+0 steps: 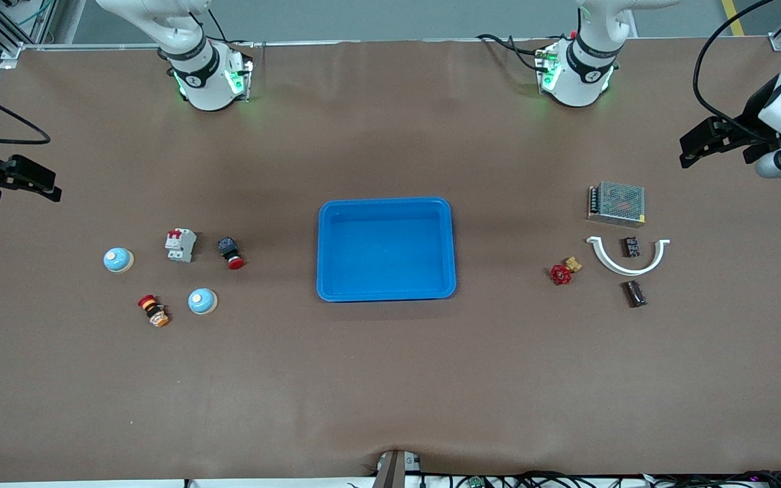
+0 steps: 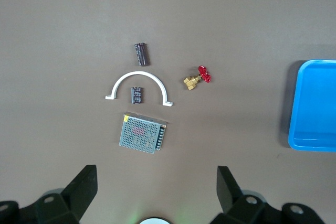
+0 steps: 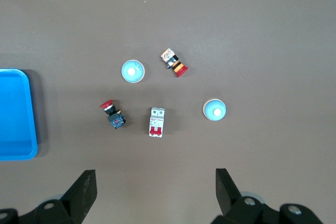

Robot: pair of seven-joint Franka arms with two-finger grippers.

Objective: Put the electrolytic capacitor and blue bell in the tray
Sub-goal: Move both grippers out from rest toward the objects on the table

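The empty bright-blue tray (image 1: pixel 386 251) lies mid-table. Two light-blue bells (image 1: pixel 118 259) (image 1: pixel 202 301) sit toward the right arm's end and also show in the right wrist view (image 3: pixel 214 109) (image 3: pixel 133 71). A dark cylindrical capacitor (image 1: pixel 634 293) lies toward the left arm's end, with a smaller one (image 1: pixel 630 247) inside a white arc; both show in the left wrist view (image 2: pixel 140 54) (image 2: pixel 138 94). My left gripper (image 1: pixel 687 152) (image 2: pixel 156 174) is open and empty, high over the table's end. My right gripper (image 1: pixel 51 186) (image 3: pixel 155 174) is open and empty, high over its end.
By the bells are a white circuit breaker (image 1: pixel 180 245), a red push button (image 1: pixel 230 253) and a red-and-yellow button (image 1: pixel 153 310). By the capacitors are a mesh power supply (image 1: pixel 617 203), a white half-ring clamp (image 1: pixel 628 261) and a red-handled brass valve (image 1: pixel 565 271).
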